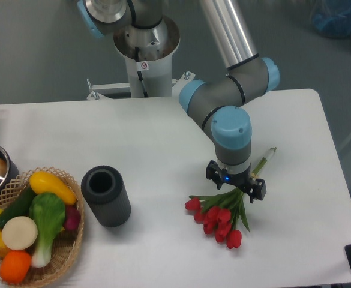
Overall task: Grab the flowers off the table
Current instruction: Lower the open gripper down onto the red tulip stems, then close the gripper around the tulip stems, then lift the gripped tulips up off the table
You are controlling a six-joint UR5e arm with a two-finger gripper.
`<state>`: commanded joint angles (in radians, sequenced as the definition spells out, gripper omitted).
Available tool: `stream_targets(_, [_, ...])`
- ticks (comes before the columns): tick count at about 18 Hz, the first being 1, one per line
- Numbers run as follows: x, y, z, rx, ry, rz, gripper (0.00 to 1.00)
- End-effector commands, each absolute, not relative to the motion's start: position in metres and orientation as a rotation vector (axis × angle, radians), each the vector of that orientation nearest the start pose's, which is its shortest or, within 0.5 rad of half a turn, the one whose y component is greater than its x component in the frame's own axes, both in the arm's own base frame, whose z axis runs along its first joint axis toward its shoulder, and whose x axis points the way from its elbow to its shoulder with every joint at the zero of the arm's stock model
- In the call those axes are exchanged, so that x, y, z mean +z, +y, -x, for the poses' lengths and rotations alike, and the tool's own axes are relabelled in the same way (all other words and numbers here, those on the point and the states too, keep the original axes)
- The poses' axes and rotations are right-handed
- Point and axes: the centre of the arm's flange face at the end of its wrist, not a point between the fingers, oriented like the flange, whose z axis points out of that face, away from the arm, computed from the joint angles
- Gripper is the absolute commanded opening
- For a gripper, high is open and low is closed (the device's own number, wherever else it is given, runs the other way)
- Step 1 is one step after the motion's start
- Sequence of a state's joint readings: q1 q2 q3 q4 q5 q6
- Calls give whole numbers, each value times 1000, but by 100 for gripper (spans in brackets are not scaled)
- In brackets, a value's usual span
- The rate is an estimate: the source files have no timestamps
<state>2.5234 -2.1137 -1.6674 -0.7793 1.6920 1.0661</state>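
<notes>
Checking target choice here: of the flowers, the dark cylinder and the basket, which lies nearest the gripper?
The flowers. The gripper hangs right over their green stems, while the cylinder stands well off to the side and the basket sits at the table's left edge.

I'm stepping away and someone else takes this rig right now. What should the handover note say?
Gripper: low over the stems of the flowers, just above the buds; whether the jaws have closed cannot be told from this view.
Flowers: lying flat on the table, right of the dark cylinder, buds toward the camera.
Done: approach and descent onto the stems.
Left: confirm the grasp, then lift the bunch clear.
</notes>
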Motion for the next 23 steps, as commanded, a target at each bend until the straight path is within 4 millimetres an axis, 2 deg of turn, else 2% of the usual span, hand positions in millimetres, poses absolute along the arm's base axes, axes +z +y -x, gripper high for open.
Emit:
stream_targets(2, [205,475,457,295,168,3149,87])
stream_targets(4, [201,475,457,285,166,3152,76])
stream_targets(6, [200,475,456,281,166,3154,41])
stream_targets(8, [206,476,457,297,165,3146,10])
stream_targets(9, [209,476,457,295,167,3136,3])
stream_targets(12, [214,472,453,297,93,3146,3])
stream_targets(16, [232,471,453,335,36,3124,0])
stream_targets(20, [260,460,458,338,-14,3119,0])
stream_targets(23, [287,461,470,316,-8,3131,0])
